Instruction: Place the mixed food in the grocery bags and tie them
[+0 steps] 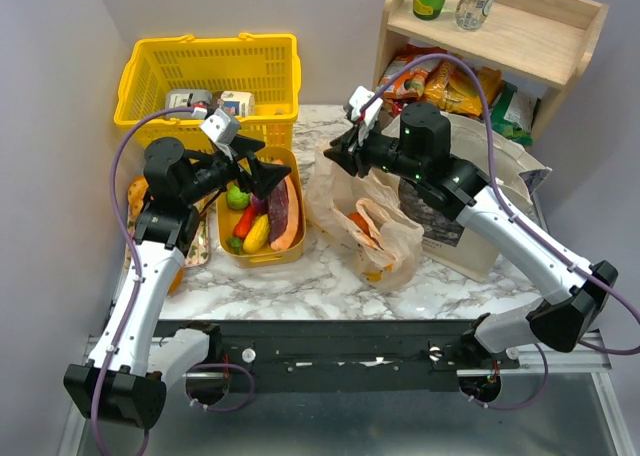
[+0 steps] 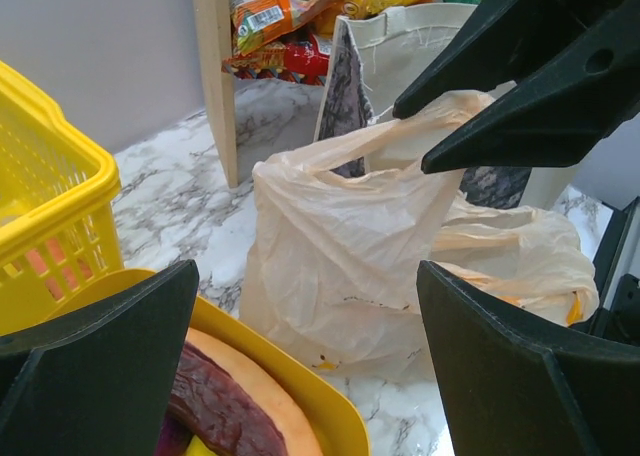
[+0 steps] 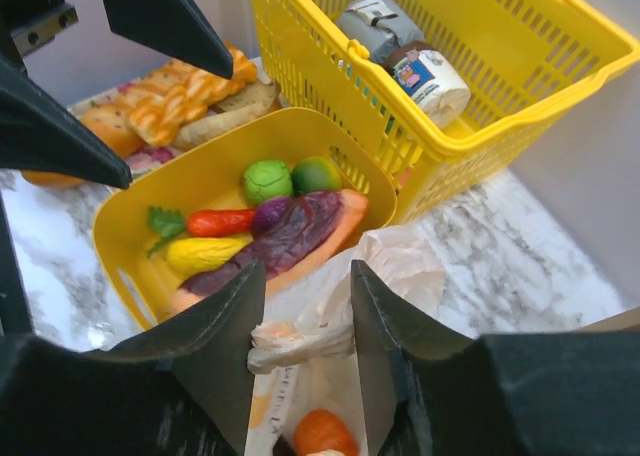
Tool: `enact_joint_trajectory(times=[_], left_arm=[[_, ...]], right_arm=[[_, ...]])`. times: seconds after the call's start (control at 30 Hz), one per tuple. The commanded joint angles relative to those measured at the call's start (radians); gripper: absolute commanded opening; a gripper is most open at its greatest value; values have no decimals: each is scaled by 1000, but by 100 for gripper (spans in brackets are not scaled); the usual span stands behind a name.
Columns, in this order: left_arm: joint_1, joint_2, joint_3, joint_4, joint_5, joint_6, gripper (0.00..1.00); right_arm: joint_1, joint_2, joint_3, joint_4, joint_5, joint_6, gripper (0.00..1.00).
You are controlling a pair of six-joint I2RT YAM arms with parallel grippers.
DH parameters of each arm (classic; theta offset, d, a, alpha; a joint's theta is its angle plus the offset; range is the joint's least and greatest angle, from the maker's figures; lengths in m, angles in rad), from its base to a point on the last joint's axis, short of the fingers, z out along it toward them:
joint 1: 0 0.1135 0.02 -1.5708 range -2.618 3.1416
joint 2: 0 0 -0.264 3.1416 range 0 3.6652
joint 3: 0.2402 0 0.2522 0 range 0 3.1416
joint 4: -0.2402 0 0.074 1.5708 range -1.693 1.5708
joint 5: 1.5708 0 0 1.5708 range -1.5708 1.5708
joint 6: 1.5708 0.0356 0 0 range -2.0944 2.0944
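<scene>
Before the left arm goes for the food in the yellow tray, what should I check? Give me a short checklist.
1. Right gripper clamped on the peach plastic bag by its handle: not yet, handle between its closing jaws.
2. Bag mouth wide enough for a drop: cannot tell.
3. Left gripper open and empty: ok, jaws wide.
4. Left gripper over the yellow tray: ok.
5. Mixed food uncovered in the tray: ok.
6. Room in the bag: cannot tell; an orange piece lies inside.

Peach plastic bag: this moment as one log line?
right tool: closing on peach plastic bag handle | left tool: open above yellow tray
</scene>
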Motion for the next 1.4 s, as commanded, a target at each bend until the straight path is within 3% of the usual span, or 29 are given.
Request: enact_joint_trajectory(times=[0.0,0.1,0.27,0.47,0.87,1.07,1.23,1.37], left_arm=[[2,16,-22,85,103,-29,99],[-36,32,-8,113,138,-43,99],[-154,35,55,73,129,86,99],[-267,111,168,100,152,112,99],[-401,340,302,99,396,22,99],[-476,387,313,-10,404,66,98],[-492,395,267,-67,396,103,90],[-492,394,247,-125,387,134,90]], right_arm=[[8,10,14,17,26,6,21],[8,-23,30,17,-20,16,1],[7,-82,31,-20,-152,29,1],[8,-152,-12,-61,-277,38,1],[7,-284,-104,-72,-223,53,1],[5,-286,-107,-72,-183,58,1],[5,-283,-99,-68,-166,62,1],[5,-273,-96,-64,-142,70,1]])
